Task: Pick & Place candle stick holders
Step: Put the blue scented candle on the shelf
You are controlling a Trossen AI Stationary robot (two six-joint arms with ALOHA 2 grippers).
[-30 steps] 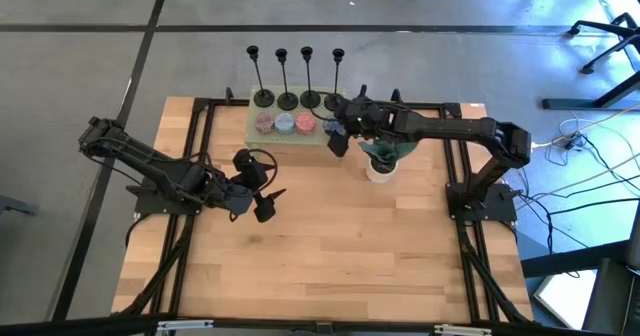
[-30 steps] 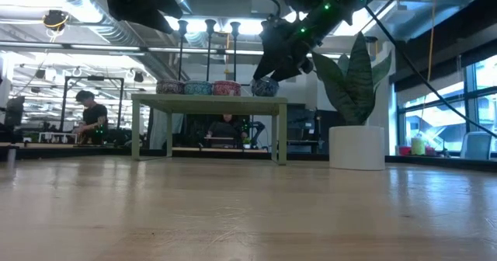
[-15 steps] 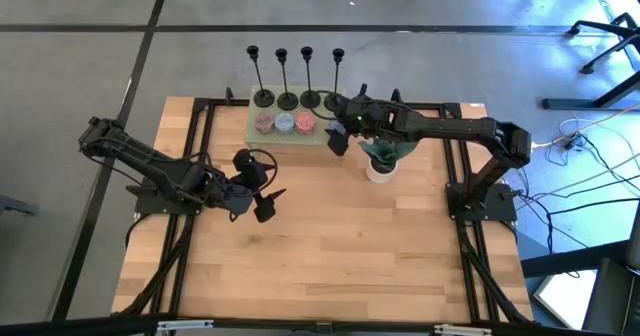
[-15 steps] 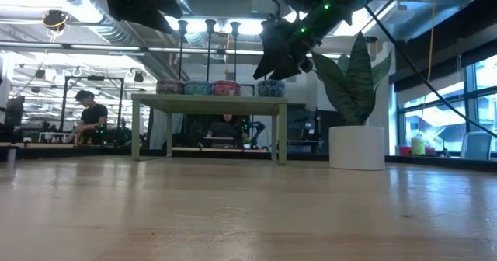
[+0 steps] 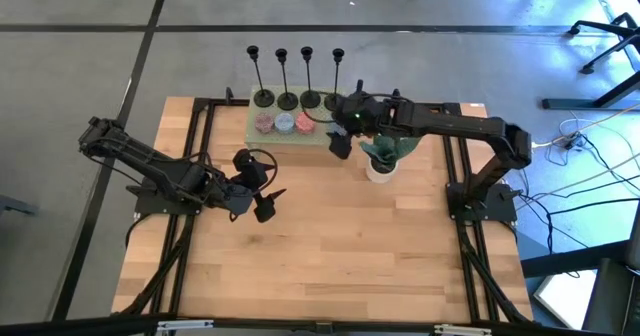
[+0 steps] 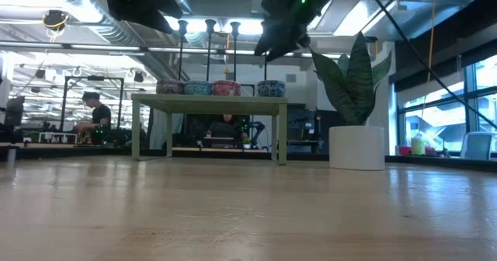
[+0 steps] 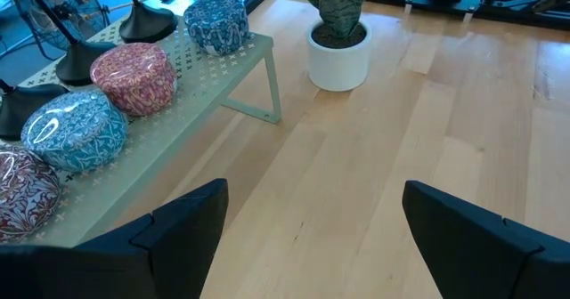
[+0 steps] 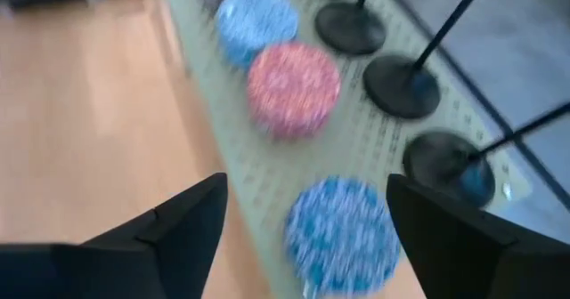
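The four candle stick holders [image 5: 294, 76] stand in a row along the back edge of the green shelf [image 5: 290, 136] at the far side of the table [image 5: 330, 266], behind a row of patterned round tins [image 5: 284, 124]. The right gripper [image 5: 340, 136] hovers over the shelf's right end with its fingers spread and nothing between them, near the nearest holder's base [image 8: 445, 161]. To take that holder well, I judge it should come down clear of the blue tin [image 8: 343, 232], close on the thin stem low down, and lift straight up, away from the potted plant [image 5: 382, 159]. The left gripper [image 5: 262, 191] waits spread and empty over mid-table.
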